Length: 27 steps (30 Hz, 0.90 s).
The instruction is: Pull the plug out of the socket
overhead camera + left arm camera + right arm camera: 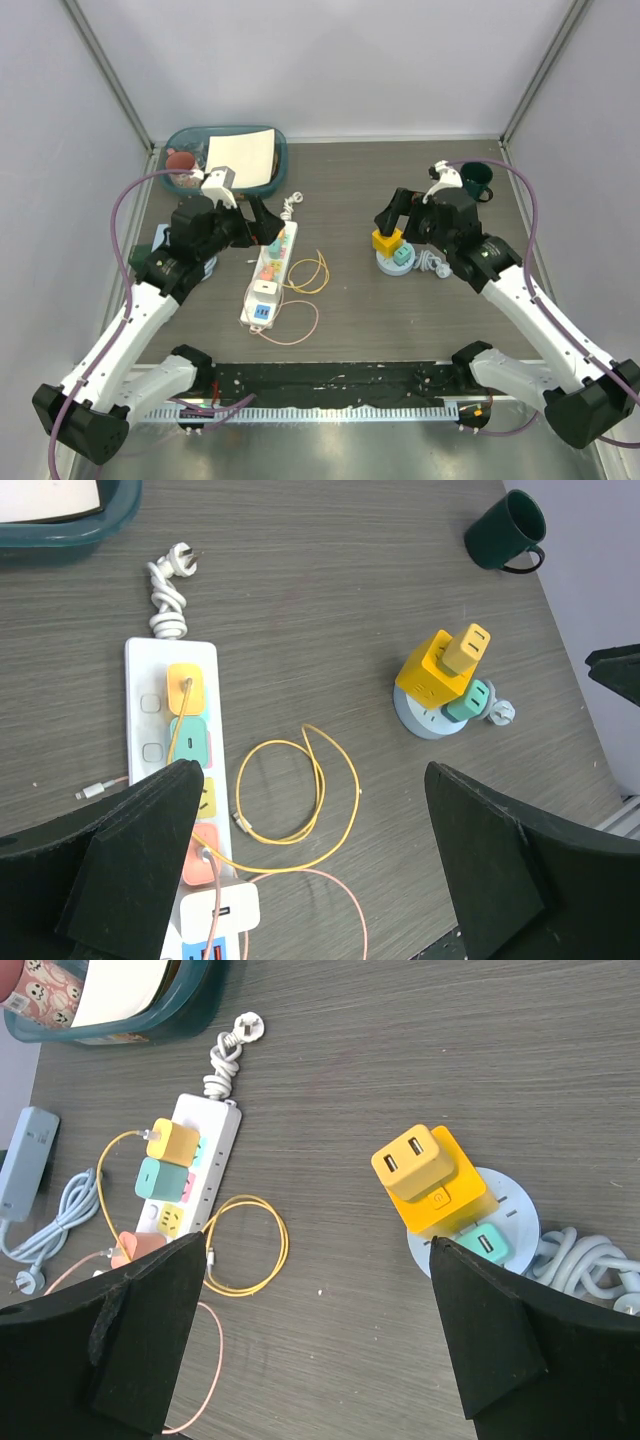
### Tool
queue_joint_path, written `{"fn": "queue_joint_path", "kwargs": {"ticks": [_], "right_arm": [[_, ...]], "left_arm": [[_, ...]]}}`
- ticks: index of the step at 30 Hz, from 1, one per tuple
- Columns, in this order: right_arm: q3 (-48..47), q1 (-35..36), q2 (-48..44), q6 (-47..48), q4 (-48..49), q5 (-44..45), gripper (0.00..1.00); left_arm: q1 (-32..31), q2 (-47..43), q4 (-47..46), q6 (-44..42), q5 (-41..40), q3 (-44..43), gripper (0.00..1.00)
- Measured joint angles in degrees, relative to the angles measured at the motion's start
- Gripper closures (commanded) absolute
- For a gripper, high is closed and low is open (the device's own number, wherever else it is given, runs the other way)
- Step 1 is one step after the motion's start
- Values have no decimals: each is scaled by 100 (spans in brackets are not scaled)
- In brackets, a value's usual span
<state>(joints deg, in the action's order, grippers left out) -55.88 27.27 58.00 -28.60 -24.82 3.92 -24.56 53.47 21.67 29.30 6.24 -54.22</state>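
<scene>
Yellow and blocky, the plug sits on a yellow cube on the socket, a round one lying on the table (350,610). The left jaws hover spread wide above a long pastel-faced strip and hold nothing. The plug shows at the upper right of the left wrist view. The right jaws, equally spread, hang well apart near the yellow cube (460,1192).

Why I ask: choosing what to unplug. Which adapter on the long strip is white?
The square block at the strip's near end; the others are yellow, teal and pink.
</scene>
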Motion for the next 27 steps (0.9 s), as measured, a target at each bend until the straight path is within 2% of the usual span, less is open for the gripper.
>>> {"fn": "queue_joint_path", "kwargs": {"ticks": [14,19,23,24,27], "right_arm": [[39,0,-125,15,-20,214,2],[35,0,129,151,-151,903,7],[-214,-66,1032,258,-461,1180,19],[-234,-81,1222,291,-487,1156,30],[-208,-116,1504,415,-560,1084,42]], "left_arm": [[0,-20,-13,0,7,0,0],[-37,42,-15,4,0,-2,2],[-382,402,83,31,-92,-168,4],[-492,520,116,31,-94,-254,4],[-925,1095,278,28,-153,-789,4]]}}
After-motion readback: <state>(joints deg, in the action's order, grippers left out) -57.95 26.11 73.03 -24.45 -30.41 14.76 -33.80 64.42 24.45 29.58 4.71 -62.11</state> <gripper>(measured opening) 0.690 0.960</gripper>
